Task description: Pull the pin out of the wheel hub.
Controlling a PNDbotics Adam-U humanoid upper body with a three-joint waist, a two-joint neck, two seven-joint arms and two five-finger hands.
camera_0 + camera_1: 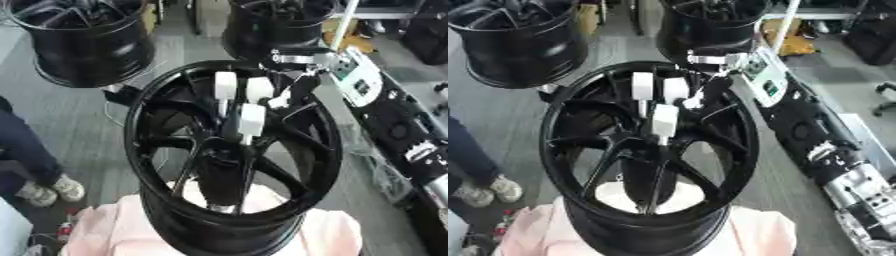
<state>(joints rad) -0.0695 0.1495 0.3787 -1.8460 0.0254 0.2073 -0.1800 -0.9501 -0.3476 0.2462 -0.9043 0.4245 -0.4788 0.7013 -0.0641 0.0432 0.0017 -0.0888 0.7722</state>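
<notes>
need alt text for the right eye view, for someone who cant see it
The robot's right hand, with white-tipped fingers, reaches from the upper right into a black wheel hub, fingers pointing down at its centre. The hub stands on a pink cloth; two more black wheels sit behind it on stands above the grey floor.

wheel (229, 165): black metal, glossy, smooth spokes and rim
right hand (249, 107): white fingertip pads, smooth matt plastic look; black parts behind
right arm (833, 155): black casing with a slight sheen, bare silver metal joint
cloth (105, 227): pale pink, soft, matt
spare wheels (83, 37): black, glossy metal
floor (83, 117): grey, matt
</notes>
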